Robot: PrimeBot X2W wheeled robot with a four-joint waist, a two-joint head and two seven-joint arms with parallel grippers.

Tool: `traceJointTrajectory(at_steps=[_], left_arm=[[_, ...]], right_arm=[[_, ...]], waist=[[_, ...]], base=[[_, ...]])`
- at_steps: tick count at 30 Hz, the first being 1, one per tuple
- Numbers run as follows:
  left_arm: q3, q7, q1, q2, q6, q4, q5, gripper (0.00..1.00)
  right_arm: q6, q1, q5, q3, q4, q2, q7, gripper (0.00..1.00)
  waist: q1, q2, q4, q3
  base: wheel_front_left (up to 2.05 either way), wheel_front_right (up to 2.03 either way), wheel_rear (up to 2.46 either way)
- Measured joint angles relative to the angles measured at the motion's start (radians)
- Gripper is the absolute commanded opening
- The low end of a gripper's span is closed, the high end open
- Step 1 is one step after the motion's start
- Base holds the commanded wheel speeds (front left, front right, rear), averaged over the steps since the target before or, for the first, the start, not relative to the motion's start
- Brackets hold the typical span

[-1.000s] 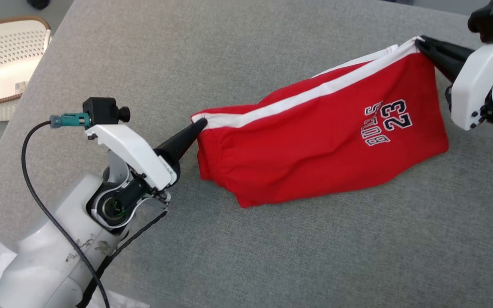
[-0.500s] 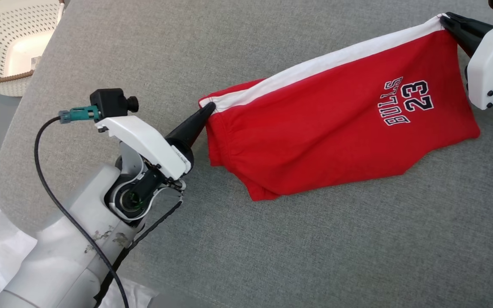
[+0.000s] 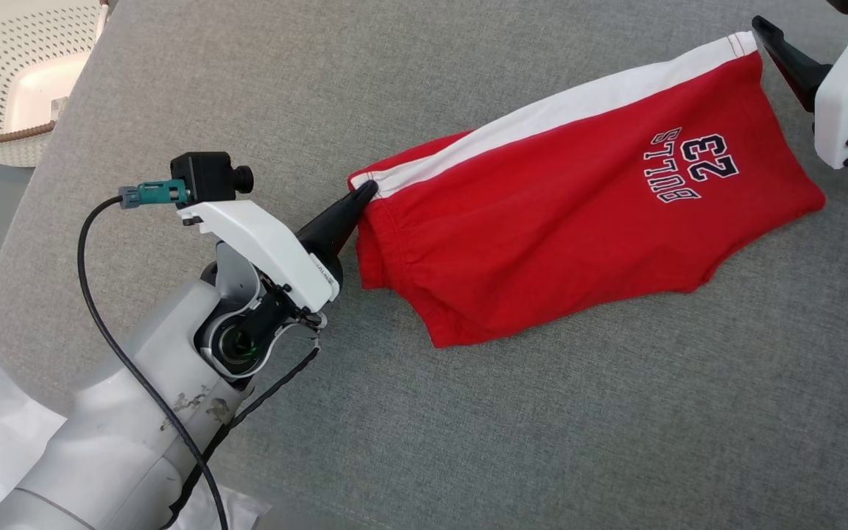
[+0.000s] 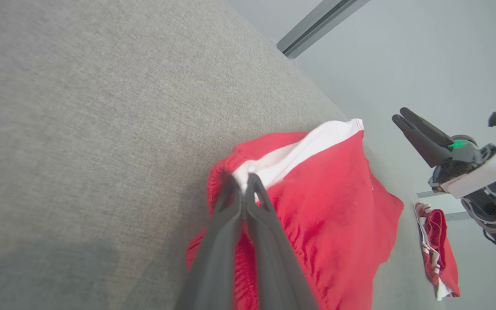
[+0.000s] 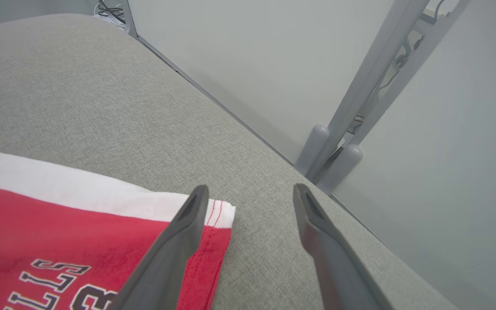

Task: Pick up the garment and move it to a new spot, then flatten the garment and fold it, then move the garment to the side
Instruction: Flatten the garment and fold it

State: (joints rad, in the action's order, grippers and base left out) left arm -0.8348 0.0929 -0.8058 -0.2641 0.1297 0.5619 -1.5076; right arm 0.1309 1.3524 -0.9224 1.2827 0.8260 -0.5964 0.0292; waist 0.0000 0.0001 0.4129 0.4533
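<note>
Head: garment (image 3: 556, 221) lies on grey fabric surface (image 3: 468, 412); my left gripper (image 3: 365, 190) pinches its white-stripe corner.
Left wrist: fingers clamped on stripe; second red cloth (image 4: 439, 249) beyond surface edge.
Right wrist: my right gripper (image 5: 250, 189) spread wide, empty, at hem corner.

The red shorts (image 3: 578, 213) read "BULLS 23", seen sideways.

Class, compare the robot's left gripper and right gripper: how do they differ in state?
The left gripper is shut, pinching a waistband corner of the red shorts; the right gripper is open, holding nothing. The left gripper touches cloth; the right gripper sits by the hem corner. Both sit at the white stripe's ends.
</note>
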Motion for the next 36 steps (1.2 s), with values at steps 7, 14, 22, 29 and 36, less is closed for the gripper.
traceJointTrajectory(at_steps=[7,14,22,29,36], left_arm=[[-0.019,-0.054,0.000,-0.010,0.000,0.060,0.022,1.00],[-0.007,-0.153,0.003,-0.039,0.000,0.190,0.042,1.00],[-0.032,-0.345,0.000,-0.074,0.000,0.243,0.211,1.00],[0.263,-0.354,0.108,-0.085,-0.063,0.086,0.543,1.00],[0.537,-0.354,0.402,0.012,-0.096,-0.164,0.865,1.00]], right_arm=[[0.000,-0.033,-0.006,0.000,0.057,0.011,0.070,1.00],[0.000,-0.093,-0.045,-0.008,0.087,0.022,0.200,1.00],[0.000,-0.155,0.043,-0.217,0.005,0.016,0.233,1.00],[0.000,-0.455,0.379,-0.698,-0.199,0.070,0.235,1.00],[0.000,-0.814,0.638,-1.085,-0.409,0.261,0.235,1.00]], waist=[[0.0000,0.0000,-0.021,-0.046],[0.0000,0.0000,-0.048,-0.125],[0.0000,0.0000,-0.093,-0.234],[0.0000,0.0000,-0.143,-0.327],[0.0000,0.0000,-0.209,-0.398]], base=[[0.00,0.00,0.00],[0.00,0.00,0.00],[0.00,0.00,0.00],[0.00,0.00,0.00],[0.00,0.00,0.00]])
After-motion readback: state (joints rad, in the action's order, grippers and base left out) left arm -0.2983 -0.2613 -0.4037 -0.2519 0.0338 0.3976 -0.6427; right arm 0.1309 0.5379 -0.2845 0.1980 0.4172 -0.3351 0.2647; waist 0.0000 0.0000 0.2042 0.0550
